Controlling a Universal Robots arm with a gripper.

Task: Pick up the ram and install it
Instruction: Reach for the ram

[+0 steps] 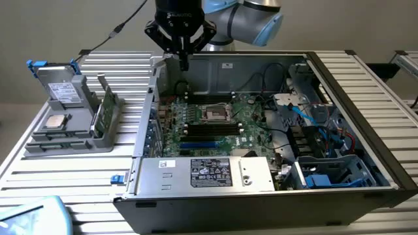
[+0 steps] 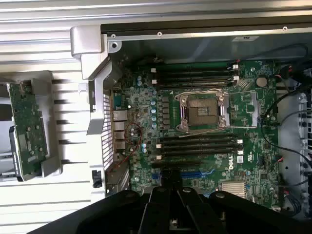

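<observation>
Left of frame: the ram [image 1: 99, 120] stands on edge in a grey holder [image 1: 65, 142] on the table [image 1: 58, 174], just beside a taller green card [image 1: 109, 100]. Upper centre: the gripper [image 1: 185, 62], jaws closed on nothing, hangs above the open computer case [image 1: 261, 66]. Centre: the motherboard [image 1: 251, 122] with black slots.

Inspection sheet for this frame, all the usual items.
Surface: slatted metal table carrying an open computer case.
Job's things: black memory slots on the motherboard look empty.
Clutter: grey tray with a hard drive, a green card and a processor chip.
Grippers: gripper shut, hovering over the case's rear corner.
Cables: blue and black cables inside the case.
Surroundings: plain grey wall.
</observation>
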